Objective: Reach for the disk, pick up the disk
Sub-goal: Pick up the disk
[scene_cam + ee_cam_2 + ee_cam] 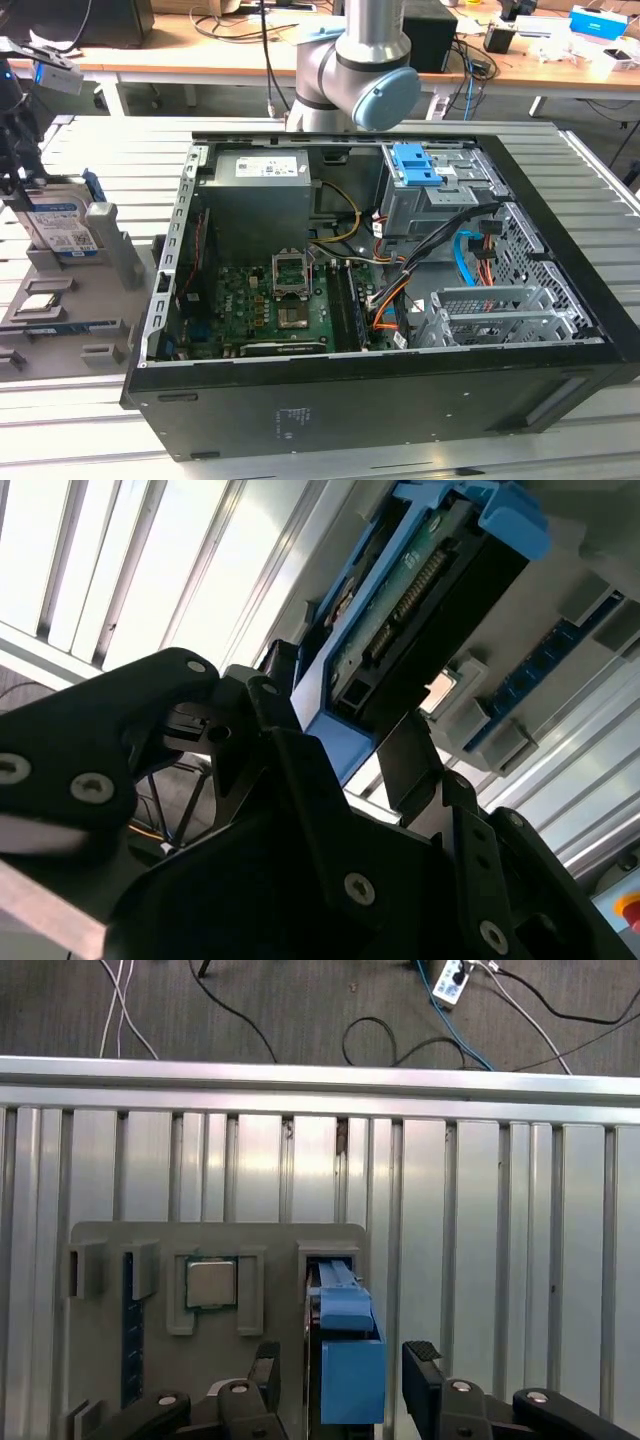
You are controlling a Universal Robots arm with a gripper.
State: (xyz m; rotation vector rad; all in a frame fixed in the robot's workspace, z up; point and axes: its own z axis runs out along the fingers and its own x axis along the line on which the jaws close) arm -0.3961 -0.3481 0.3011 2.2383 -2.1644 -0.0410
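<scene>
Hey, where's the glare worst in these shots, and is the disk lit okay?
Second wrist view: the slatted table washes out white, and the disk is shaded. First wrist view: even light, the disk's blue top well lit. Exterior view: mild sheen on the table's near slats.

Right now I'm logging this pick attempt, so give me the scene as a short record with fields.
disk: upright in a slot of the grey holder
gripper: open, straddling the disk, gaps on both sides
chip: flat in the same holder, beside the disk's slot
computer case: open, on the exterior view's right of the holder
status: disk not yet gripped
</scene>
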